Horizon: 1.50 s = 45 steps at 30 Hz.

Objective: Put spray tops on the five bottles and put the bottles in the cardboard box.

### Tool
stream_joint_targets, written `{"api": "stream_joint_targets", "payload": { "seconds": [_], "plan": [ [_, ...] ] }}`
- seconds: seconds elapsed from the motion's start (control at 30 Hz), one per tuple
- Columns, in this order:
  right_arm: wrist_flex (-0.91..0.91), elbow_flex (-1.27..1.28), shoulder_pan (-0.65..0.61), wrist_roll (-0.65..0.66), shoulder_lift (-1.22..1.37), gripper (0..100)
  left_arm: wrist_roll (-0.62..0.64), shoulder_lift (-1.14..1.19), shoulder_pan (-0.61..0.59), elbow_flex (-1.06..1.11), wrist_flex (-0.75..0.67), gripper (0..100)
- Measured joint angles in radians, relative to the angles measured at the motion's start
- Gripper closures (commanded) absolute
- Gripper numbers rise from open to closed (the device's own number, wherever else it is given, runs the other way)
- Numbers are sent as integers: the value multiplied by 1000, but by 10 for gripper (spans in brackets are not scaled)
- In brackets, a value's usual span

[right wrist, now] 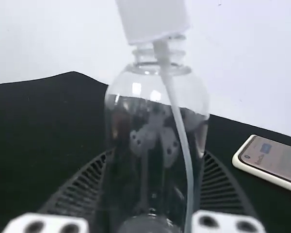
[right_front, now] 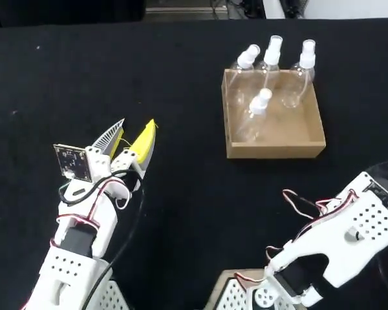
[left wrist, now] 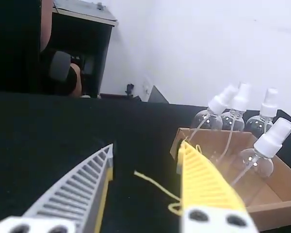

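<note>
Right gripper [right wrist: 155, 162]: open around the fifth bottle [right wrist: 136, 126], one finger on each side of the body.
Fifth bottle: upright between the fingers, low in the open gripper. The wall is smooth and round, so it may slip or rotate during transfer.
Spray top [right wrist: 153, 19]: on the neck, above the fingers. Thread shows below it, so it is probably not fully seated and a knock may tilt it off.
Phone [right wrist: 271, 158]: on the table beyond the right gripper and to one side. A low swing may strike it.
Left gripper [right_front: 137, 126]: fingers apart, holding nothing, well apart from the box.
Cardboard box [right_front: 275, 152]: ahead of both grippers. Contact with a wall may shift it.
Four capped bottles [right_front: 251, 119]: inside the box, three along the far wall and one in the middle. Lowering the fifth close to the middle one may topple it.
</note>
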Motion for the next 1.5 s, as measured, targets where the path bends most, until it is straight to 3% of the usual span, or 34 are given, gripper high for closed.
{"api": "stream_joint_targets", "payload": {
  "seconds": [0.2, 0.4, 0.67, 0.97, 1.23, 1.5],
  "plan": [
    [0, 0, 0, 3, 0, 794, 0, 0, 0, 0, 0, 795],
    [0, 0, -9, 3, 0, 668, 0, 0, 0, 0, 0, 795],
    [0, 38, -32, 6, -12, 684, -52, 0, 0, 0, 0, 795],
    [5, 196, -32, 6, -272, 684, -72, 0, 0, 0, 0, 795],
    [209, 204, -32, 6, -368, 684, -72, 0, 0, 0, 0, 795],
    [215, 204, -32, 6, -370, 686, -72, 0, 0, 0, 0, 795]
  ]
}}
